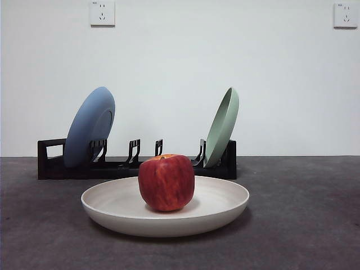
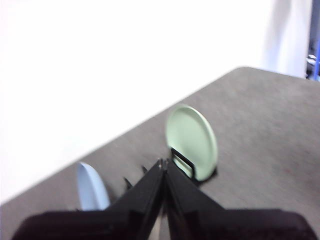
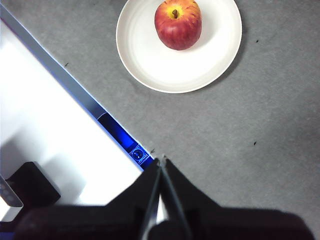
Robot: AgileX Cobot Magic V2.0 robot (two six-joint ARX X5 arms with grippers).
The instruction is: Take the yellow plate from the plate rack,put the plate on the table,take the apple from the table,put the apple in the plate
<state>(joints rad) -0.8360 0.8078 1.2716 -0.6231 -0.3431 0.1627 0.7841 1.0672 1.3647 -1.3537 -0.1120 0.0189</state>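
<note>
Apple (image 1: 166, 183) upright in yellow plate (image 1: 225, 207), hiding rack's (image 1: 50, 166) middle

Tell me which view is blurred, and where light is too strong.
Left wrist view: soft blur over the pale green plate and the table, wall washed out white. Right wrist view: sharp on the apple; a white overexposed patch beyond the table's edge. Front view: sharp, even light.
</note>
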